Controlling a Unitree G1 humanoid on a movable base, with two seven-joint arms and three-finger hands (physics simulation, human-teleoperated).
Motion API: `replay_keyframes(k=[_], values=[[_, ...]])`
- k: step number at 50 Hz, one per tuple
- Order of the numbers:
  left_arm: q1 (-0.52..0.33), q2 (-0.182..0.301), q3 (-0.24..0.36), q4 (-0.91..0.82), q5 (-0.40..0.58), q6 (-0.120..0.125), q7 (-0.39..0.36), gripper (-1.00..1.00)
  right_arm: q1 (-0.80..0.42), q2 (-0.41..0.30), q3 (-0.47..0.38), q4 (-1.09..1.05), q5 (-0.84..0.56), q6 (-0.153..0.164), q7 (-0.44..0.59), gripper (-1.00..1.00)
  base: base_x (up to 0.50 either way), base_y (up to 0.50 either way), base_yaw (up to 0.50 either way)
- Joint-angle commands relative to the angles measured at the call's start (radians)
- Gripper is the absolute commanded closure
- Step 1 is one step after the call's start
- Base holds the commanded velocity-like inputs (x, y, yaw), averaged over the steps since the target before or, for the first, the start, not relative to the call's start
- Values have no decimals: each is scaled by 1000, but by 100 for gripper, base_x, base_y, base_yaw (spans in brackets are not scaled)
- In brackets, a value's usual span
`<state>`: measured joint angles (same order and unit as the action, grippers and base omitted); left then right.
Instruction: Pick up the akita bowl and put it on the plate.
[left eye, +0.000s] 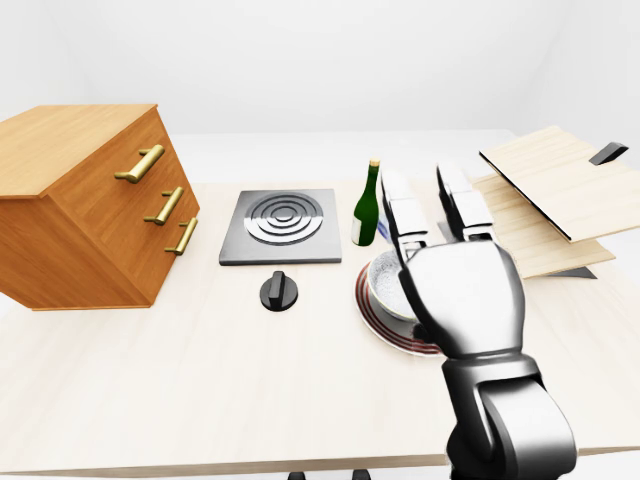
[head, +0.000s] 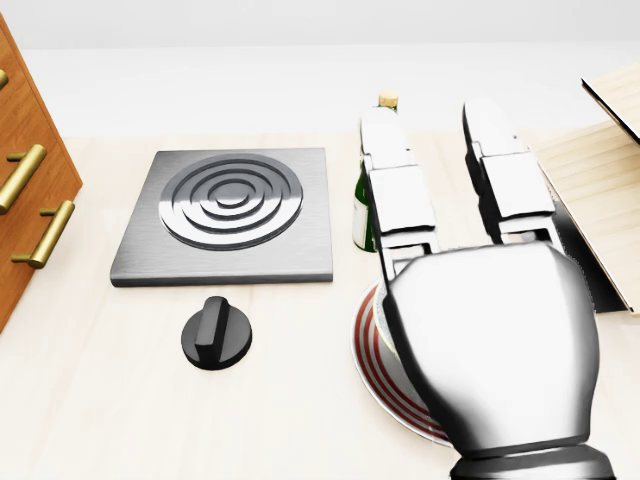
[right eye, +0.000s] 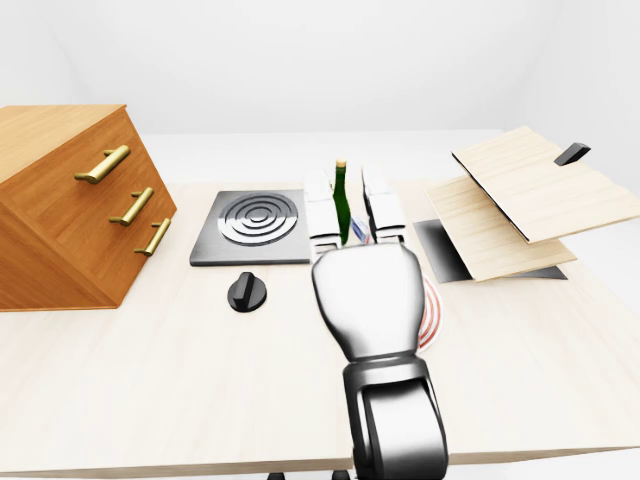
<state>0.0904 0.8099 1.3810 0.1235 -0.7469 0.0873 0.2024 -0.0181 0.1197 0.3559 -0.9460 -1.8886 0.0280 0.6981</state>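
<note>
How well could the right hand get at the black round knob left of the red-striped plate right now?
Probably yes: the silver right hand hovers open, and only bare light wooden table lies between it and the black round knob.

I get a steep, close look down at the table from the head view, near enough that the right hand fills its lower right. The two eye views look from farther off and more level, across the whole table from the drawer chest to the wooden boards. They differ only by a small sideways shift. All three share the hob, knob and bottle.
</note>
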Motion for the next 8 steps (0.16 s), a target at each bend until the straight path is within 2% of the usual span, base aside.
replay_keyframes(k=[1,2,3,4,6,8], values=[[1,-4,4,-4,1,0,-3,-100,-563,191,-57,-100,-84,-115,0,-100,0,0,0],[1,-4,4,-3,1,0,-3,-100,-603,229,-91,-101,-84,-115,0,-100,0,0,0],[2,-4,4,-4,1,0,-3,-100,-635,229,-138,-101,-84,-115,0,-100,0,0,0],[2,-3,5,-4,0,0,-2,-100,-718,229,-206,-74,-84,-115,0,-100,0,0,0],[4,1,10,-9,-3,0,1,-100,-1002,229,-386,62,-84,-115,0,-100,0,0,0],[3,-1,9,-9,-1,0,0,-100,-1232,229,-509,203,-84,-115,0,-100,0,0,0]])
